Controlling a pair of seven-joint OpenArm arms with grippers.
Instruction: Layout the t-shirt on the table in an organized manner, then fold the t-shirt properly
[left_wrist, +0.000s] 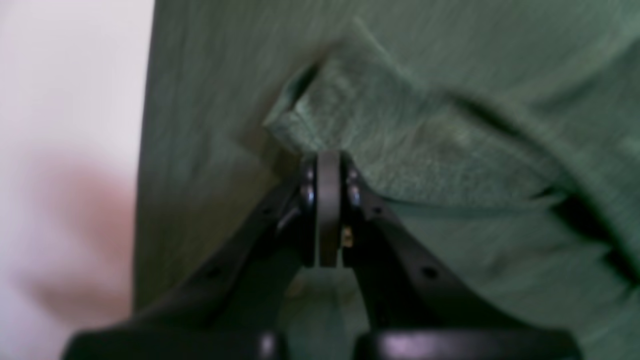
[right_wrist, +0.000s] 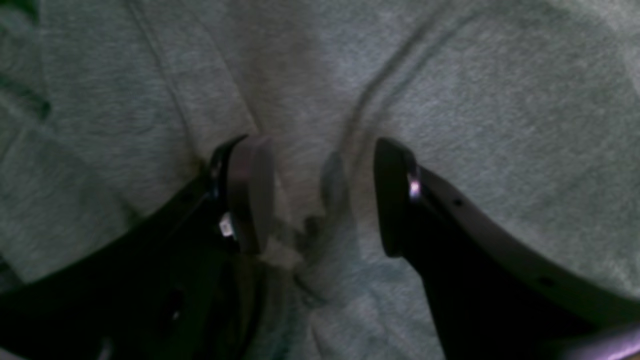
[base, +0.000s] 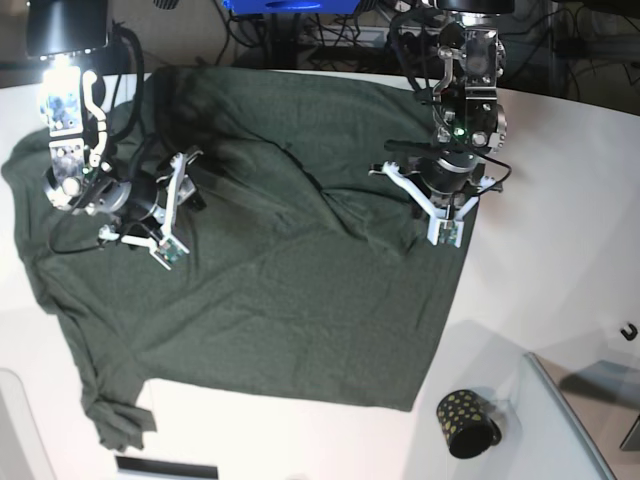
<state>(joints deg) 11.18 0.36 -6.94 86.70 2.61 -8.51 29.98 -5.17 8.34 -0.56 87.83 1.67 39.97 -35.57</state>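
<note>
Cloth is bunching between the pinched-shut left claw (left_wrist: 328, 165), so it needs pulling the t-shirt (base: 250, 260) edge outward slowly while the right claw (right_wrist: 320, 200) is gaping empty.

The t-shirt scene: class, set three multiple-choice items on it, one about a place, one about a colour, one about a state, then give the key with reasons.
1. Where does the cup stand?
A. On the t-shirt
B. On the bare table, off the t-shirt's lower corner
C. In a gripper

2. What colour is the t-shirt?
A. Dark green
B. Red
C. White

3. How is the left gripper?
A. Wide open above the table
B. Shut on the t-shirt
C. Holding the cup

Key: 1 B, white surface surrounds it; 2 A, green in the base and left wrist views; 3 B, its jaws meet on a raised fold.
</note>
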